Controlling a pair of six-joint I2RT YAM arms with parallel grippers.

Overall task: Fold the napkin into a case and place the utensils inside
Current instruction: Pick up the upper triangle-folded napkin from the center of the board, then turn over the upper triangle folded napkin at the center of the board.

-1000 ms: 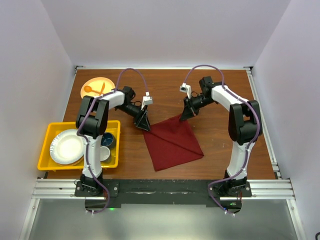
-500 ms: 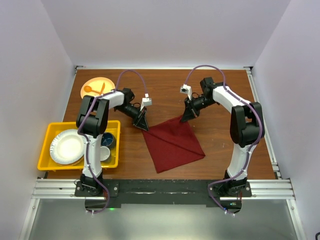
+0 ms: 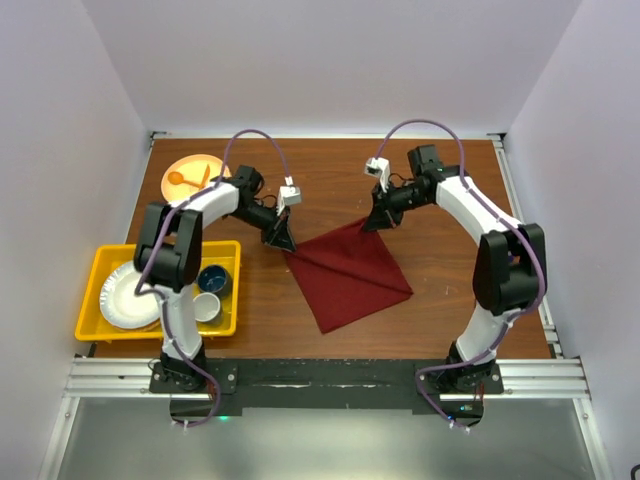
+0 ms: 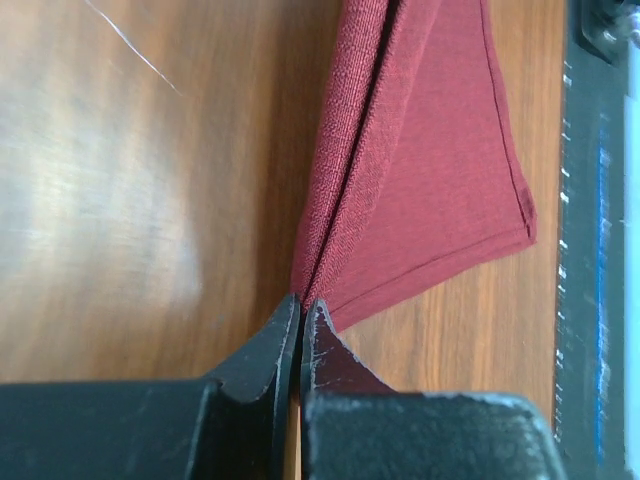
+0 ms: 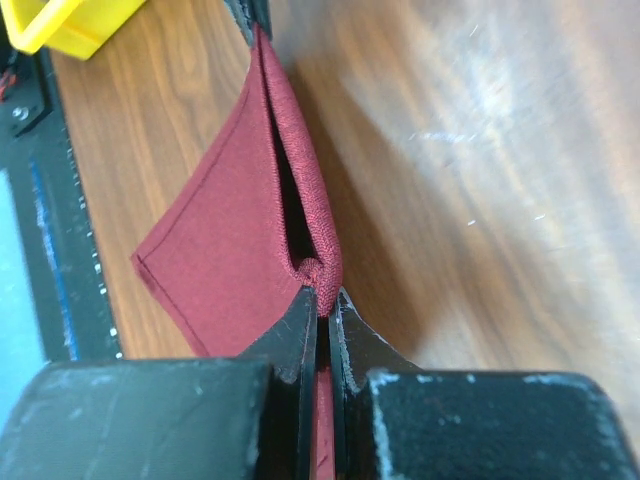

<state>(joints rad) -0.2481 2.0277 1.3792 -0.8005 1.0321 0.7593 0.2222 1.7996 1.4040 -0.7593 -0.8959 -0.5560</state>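
A folded maroon napkin (image 3: 350, 275) lies mid-table (image 3: 440, 180), pinched at two corners: the left gripper (image 3: 288, 247) clamps its 10 o'clock corner, the right gripper (image 3: 368, 226) its 1 o'clock corner. At 9 o'clock, a yellow tray (image 3: 160, 246) holds a white plate (image 3: 125, 297), blue cup (image 3: 212, 278) and white cup (image 3: 205, 306). An orange plate (image 3: 190, 165) sits at 10 o'clock

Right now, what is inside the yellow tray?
A white plate, a dark blue cup and a white cup. The left arm hides part of the yellow tray; anything under the plate is covered.
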